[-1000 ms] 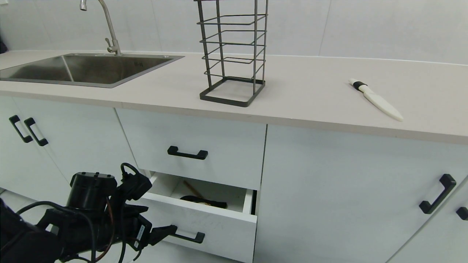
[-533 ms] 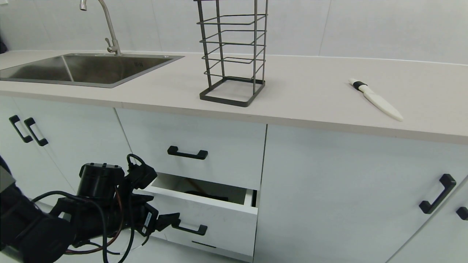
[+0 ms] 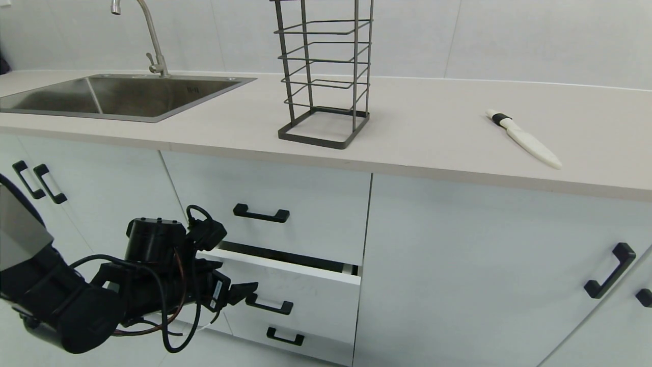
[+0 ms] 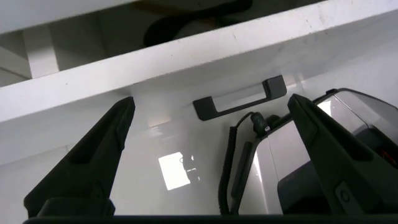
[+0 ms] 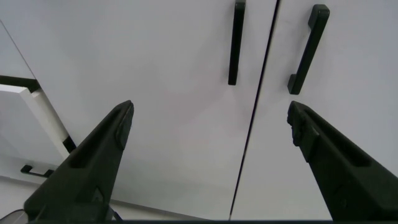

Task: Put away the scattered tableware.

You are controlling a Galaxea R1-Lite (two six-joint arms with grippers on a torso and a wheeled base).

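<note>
A white knife [image 3: 524,138] with a black band lies on the countertop [image 3: 433,127] at the right. Below the counter, the middle drawer [image 3: 310,288] stands a narrow gap out from the cabinet front. My left gripper [image 3: 243,291] is low on the left, open, its tips against the drawer front beside the black handle [image 3: 269,306]. The left wrist view has that handle [image 4: 239,101] between the spread fingers of my left gripper [image 4: 211,106], and a dark utensil [image 4: 193,12] shows inside the drawer. My right gripper [image 5: 209,118] is open and holds nothing, facing white cabinet doors.
A tall black wire rack [image 3: 323,76] stands mid-counter, with a steel sink [image 3: 122,94] and tap to its left. Another drawer handle [image 3: 285,336] sits below. Two black door handles [image 5: 233,43] [image 5: 308,50] face the right wrist camera.
The drawer has slid inward from well open to almost shut. My left gripper has moved forward along with its front panel.
</note>
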